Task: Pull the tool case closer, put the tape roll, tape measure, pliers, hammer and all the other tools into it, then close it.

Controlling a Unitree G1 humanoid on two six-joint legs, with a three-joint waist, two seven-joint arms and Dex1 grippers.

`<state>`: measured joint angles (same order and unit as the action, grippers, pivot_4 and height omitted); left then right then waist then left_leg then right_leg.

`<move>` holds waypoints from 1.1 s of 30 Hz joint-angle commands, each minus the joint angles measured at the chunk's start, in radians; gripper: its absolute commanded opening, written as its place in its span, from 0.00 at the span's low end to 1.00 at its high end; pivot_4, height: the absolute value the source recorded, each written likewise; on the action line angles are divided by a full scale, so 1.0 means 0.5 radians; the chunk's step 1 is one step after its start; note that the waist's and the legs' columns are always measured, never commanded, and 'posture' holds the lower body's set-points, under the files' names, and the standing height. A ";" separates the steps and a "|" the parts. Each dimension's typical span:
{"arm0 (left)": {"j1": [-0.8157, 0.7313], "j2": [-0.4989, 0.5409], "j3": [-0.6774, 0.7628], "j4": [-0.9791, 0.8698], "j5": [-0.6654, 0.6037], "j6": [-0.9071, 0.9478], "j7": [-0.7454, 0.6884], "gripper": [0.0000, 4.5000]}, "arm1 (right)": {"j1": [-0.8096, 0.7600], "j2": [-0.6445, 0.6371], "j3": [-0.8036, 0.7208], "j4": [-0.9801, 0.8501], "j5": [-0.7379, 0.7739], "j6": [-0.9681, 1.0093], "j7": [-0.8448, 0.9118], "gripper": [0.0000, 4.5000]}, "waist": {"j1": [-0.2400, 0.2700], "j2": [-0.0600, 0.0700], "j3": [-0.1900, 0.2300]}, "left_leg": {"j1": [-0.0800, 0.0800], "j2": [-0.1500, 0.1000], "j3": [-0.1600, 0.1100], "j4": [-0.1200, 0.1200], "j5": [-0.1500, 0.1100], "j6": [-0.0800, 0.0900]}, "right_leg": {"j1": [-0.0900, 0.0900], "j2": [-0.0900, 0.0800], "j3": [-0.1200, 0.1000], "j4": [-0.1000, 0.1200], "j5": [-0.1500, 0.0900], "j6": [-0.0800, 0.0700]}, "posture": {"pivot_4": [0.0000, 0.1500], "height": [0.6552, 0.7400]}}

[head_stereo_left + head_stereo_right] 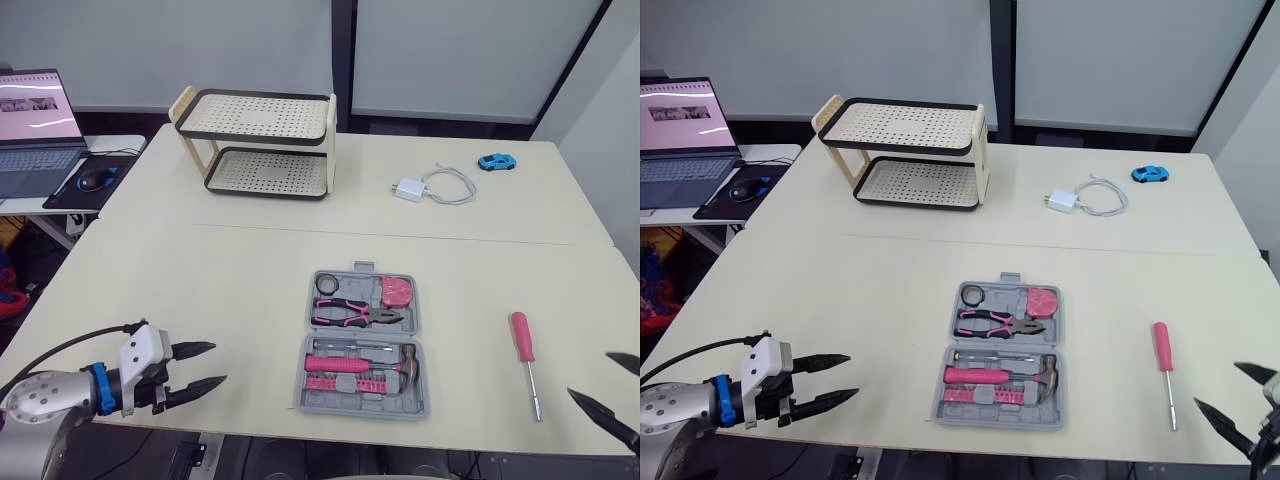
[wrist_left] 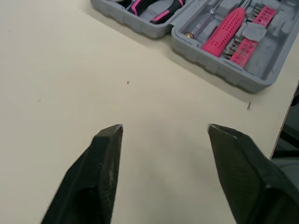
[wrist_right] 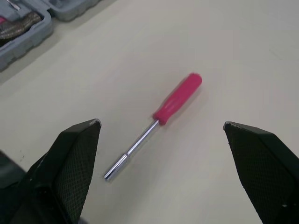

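The grey tool case point(image 1: 364, 343) lies open near the table's front edge. In it I see a black tape roll point(image 1: 327, 284), a pink tape measure point(image 1: 397, 291), pink-handled pliers point(image 1: 352, 315) and a hammer point(image 1: 360, 364). A pink-handled screwdriver point(image 1: 526, 358) lies loose on the table to the right of the case; its shaft point(image 3: 132, 150) points toward the front edge. My left gripper point(image 1: 203, 367) is open, low over the table left of the case. At the front right corner, beside the screwdriver, my right gripper point(image 1: 612, 385) is open and holds nothing.
A two-tier perforated rack point(image 1: 262, 143) stands at the back left. A white charger with cable point(image 1: 433, 186) and a small blue toy car point(image 1: 496, 162) lie at the back right. A laptop point(image 1: 36, 125) and mouse sit on a side desk at the far left.
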<state>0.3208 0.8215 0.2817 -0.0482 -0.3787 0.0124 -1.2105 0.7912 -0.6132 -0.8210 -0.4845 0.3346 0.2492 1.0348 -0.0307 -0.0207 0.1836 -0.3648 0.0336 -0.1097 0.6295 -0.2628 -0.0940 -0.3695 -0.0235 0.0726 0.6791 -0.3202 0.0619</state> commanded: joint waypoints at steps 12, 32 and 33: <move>0.131 0.003 0.133 -0.279 -0.088 0.063 0.117 1.00 | -0.041 -0.049 0.146 0.074 -0.026 -0.113 -0.063 1.00 | -0.002 0.000 -0.001 | 0.000 0.002 0.002 0.000 0.000 0.000 | 0.000 0.001 0.001 0.000 -0.001 -0.002 | 1.00 0.94; -0.611 0.162 -0.382 -0.750 -0.352 0.430 -0.228 1.00 | -0.731 0.281 0.866 0.094 -0.348 0.642 -1.141 1.00 | -0.005 0.006 0.000 | 0.000 0.002 0.002 -0.001 0.000 0.000 | -0.003 0.003 0.001 0.002 0.006 -0.007 | 1.00 0.94; -0.624 0.157 -0.393 -0.749 -0.349 0.422 -0.238 1.00 | -0.773 0.301 0.857 0.150 -0.341 0.655 -1.181 1.00 | -0.005 0.006 0.000 | -0.001 0.002 0.001 -0.001 0.000 0.000 | -0.004 0.003 0.001 0.002 0.006 -0.008 | 1.00 0.94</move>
<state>0.0199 0.8944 0.0890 -0.3988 -0.5348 0.2275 -1.3205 0.4234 -0.4678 -0.3709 -0.4264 0.1686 0.5729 0.4781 -0.0332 -0.0177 0.1836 -0.3653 0.0344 -0.1093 0.6289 -0.2629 -0.0941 -0.3715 -0.0221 0.0729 0.6801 -0.3173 0.0579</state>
